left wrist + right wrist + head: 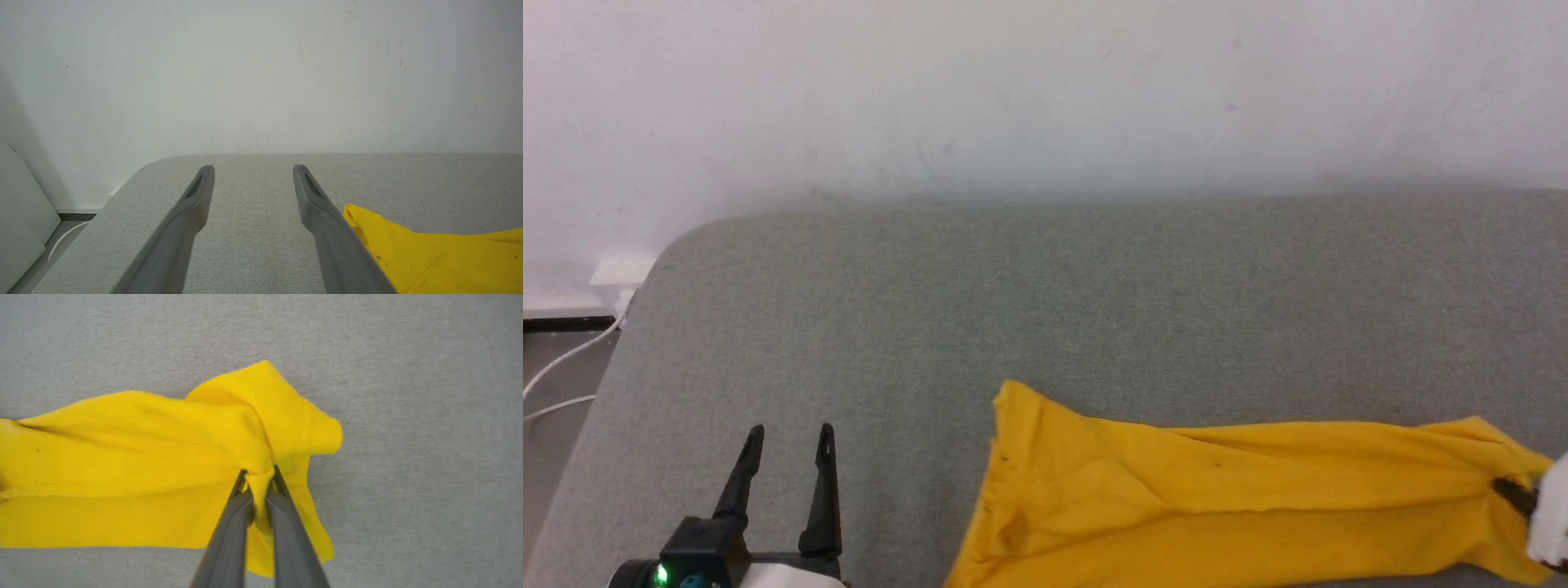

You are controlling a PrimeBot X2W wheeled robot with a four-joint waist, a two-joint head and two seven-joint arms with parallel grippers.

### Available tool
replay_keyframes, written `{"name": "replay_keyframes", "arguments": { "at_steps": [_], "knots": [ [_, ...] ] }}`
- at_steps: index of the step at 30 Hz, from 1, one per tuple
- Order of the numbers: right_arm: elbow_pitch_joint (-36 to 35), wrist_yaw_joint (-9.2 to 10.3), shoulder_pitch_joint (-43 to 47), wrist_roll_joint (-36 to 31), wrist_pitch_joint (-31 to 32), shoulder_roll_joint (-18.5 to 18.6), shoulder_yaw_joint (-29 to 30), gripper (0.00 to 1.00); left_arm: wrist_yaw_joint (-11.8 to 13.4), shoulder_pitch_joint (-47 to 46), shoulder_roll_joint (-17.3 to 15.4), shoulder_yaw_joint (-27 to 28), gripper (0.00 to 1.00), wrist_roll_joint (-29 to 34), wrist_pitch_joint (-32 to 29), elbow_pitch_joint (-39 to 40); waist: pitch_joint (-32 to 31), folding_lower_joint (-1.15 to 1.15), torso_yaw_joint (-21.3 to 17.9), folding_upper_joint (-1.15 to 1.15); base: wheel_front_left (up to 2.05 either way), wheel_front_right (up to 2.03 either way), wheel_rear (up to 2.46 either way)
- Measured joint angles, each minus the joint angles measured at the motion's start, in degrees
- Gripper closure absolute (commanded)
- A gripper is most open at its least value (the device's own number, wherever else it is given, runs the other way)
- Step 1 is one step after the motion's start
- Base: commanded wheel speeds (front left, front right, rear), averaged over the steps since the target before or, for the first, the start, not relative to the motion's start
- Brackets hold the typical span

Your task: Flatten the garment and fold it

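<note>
The garment [1225, 498] is a bright yellow cloth lying bunched in a long band across the grey surface [1029, 302], from the middle to the right edge of the head view. My right gripper [259, 473] is shut on a pinch of the garment [155, 457] at its right end, and a fold puffs up just beyond the fingertips. In the head view the right gripper [1507, 490] shows at the far right edge, on the cloth. My left gripper [791, 435] stands open at the lower left, apart from the garment. The left wrist view shows the left gripper [253, 168] with nothing between its fingers and the garment [441, 257] at the lower right.
A white wall [1045, 90] rises right behind the grey surface. The surface's rounded left corner [678, 245] drops to a floor with white cables [564, 367] and a wall socket [619, 272]. Bare grey cloth lies behind the garment.
</note>
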State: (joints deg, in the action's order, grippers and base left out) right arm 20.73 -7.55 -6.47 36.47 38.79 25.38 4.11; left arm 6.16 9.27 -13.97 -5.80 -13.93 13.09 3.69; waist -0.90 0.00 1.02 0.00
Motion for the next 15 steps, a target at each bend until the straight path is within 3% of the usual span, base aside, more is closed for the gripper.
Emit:
{"name": "replay_keyframes", "arguments": {
  "at_steps": [4, 8, 11, 15],
  "knots": [
    [-0.4, 0.0, 3.1, -2.6, 0.1, 1.7, 7.7, 1.0, 0.2, 0.1, 0.2, -0.4, 0.0, 0.1, -0.6, 0.4, -0.4, 0.0, -0.8, 0.0, 0.0, 0.0, 0.0],
    [-3.2, 0.01, 4.0, -3.2, 1.6, 0.2, 12.3, 1.0, 0.6, 0.1, 0.3, -0.4, 0.0, 0.1, -0.9, 0.9, -0.2, 0.0, -1.4, 0.0, 0.0, 0.0, 0.0],
    [-6.0, 0.02, 4.0, -0.3, 5.6, -4.3, 12.2, 1.0, 1.0, 0.1, 0.3, -0.5, 0.0, 0.1, -1.0, 1.1, -0.1, 0.0, -1.8, 0.0, 0.0, 0.0, 0.0],
    [-10.9, 0.02, 3.7, 8.9, 11.6, -13.5, 8.2, 1.0, 1.0, 0.2, 0.5, -0.4, 0.0, -0.2, -1.0, 1.5, 0.1, 0.0, -2.3, 0.0, 0.0, 0.0, 0.0]
  ]
}}
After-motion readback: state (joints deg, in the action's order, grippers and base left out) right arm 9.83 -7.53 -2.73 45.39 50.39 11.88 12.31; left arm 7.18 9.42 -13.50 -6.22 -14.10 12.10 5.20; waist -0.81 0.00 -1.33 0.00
